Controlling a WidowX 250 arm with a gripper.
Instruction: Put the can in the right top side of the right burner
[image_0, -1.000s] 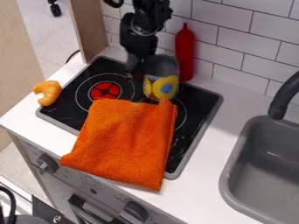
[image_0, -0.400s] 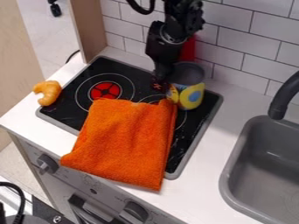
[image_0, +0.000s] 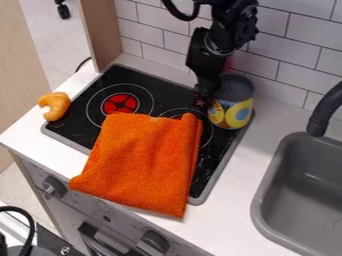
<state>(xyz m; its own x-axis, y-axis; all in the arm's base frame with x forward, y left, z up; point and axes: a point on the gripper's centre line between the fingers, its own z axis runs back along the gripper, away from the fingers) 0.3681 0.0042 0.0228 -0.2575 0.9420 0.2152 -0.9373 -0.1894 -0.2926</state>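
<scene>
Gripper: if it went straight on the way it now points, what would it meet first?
Most likely the black stovetop, near the upper edge of the right burner. The gripper points down there, beside the can; depth is unclear, so the can might be met first.

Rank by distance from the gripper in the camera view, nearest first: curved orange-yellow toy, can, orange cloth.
1. Can: right at the gripper, by the stove's back right corner.
2. Orange cloth: draped over the stove's front.
3. Curved orange-yellow toy: on the counter, left of the stove.
</scene>
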